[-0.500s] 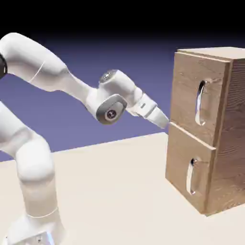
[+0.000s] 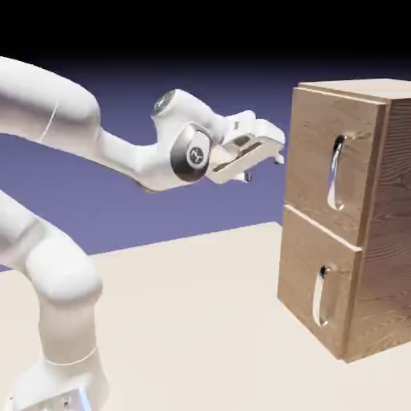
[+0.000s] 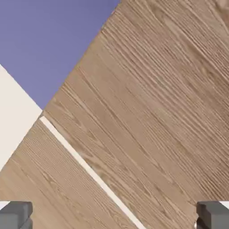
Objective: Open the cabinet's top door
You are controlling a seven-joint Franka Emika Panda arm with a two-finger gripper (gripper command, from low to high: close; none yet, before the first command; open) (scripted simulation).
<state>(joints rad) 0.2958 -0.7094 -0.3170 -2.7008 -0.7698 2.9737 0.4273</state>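
Note:
The cabinet stands at the exterior view's right, a tall wood-grain box with both doors shut. The top door carries a vertical silver handle. My gripper hovers just left of the top door's near edge, level with its upper half, rolled sideways and touching nothing. In the hand view wood grain fills most of the picture. The top door lies up and right of a pale slanting seam, and the lower door lies below it. The gripper is open, with its fingertips far apart. No handle shows in the hand view.
The lower door has its own silver handle. The cream table stretches between the robot's base and the cabinet. My arm arches in from the exterior view's left.
The hand has risen from the level of the seam between the doors to the top door's upper half. It has rolled over and pulled slightly back from the cabinet.

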